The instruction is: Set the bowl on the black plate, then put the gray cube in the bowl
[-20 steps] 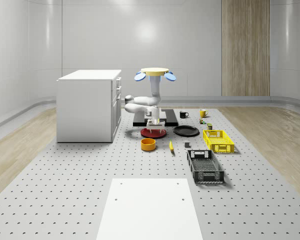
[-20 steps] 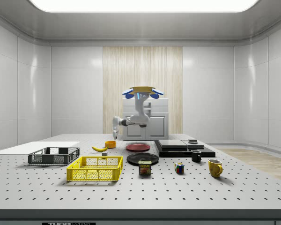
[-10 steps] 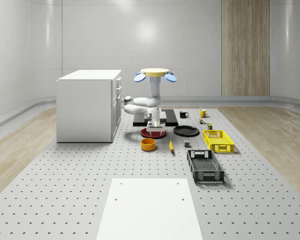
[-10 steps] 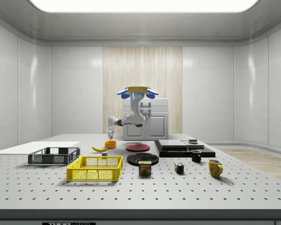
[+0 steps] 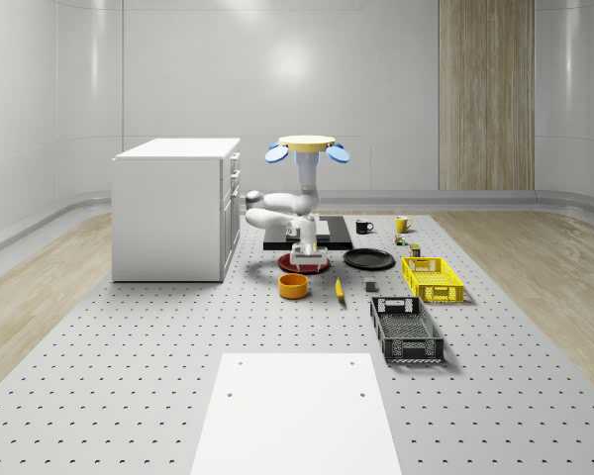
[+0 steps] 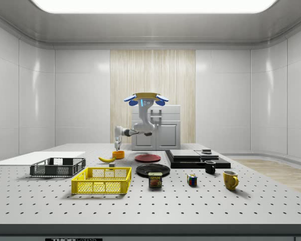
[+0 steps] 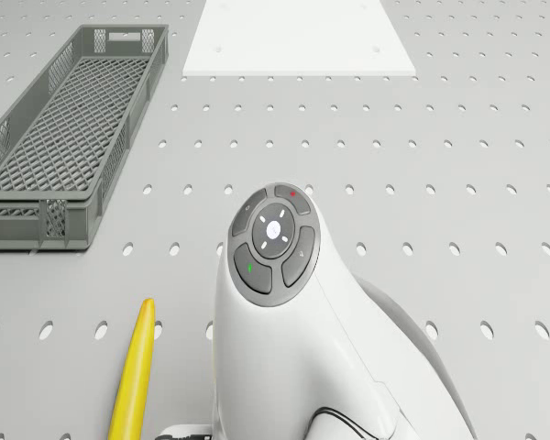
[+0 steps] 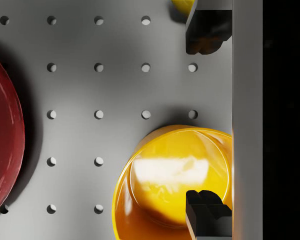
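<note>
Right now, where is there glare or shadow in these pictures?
Wrist view: a bright glare patch sits inside the yellow bowl, and a dark shadow edges the red plate. Side view: the ceiling light panel glows nearly white. Whole-scene view: a soft highlight shines on the back wall.

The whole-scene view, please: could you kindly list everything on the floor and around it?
bowl: one, orange, in front of the red plate
black plate: one, black, to the whole-scene view's right of the red plate
gray cube: one, gray, between black plate and dark crate
red plate: one, red, under the arm
banana: one, yellow, beside the bowl
crates: yellow, dark gray
mugs: black, yellow
cabinet: one, white
white board: one, nearest the camera
drone: hovers above the plates
end effector: open, over the bowl
</note>
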You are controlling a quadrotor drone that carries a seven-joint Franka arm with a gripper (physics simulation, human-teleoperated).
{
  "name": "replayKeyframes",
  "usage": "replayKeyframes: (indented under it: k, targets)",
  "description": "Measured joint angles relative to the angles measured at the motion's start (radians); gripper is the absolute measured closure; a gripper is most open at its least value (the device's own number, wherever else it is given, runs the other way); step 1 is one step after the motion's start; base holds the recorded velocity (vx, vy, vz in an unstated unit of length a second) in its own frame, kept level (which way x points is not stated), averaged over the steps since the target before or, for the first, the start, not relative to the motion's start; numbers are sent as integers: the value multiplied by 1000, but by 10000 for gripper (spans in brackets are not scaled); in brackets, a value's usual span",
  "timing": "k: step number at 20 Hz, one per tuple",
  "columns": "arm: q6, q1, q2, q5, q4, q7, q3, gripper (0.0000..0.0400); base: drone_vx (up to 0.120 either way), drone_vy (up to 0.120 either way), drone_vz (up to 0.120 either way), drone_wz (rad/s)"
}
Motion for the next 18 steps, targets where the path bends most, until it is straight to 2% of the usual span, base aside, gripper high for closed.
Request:
replayKeyframes:
  k: [10,18]
  targets:
    - [49,10,-11,-94,32,-30,-102,0,0,0,0,0]
    - [54,-21,4,-106,71,-34,-113,0,0,0,0,0]
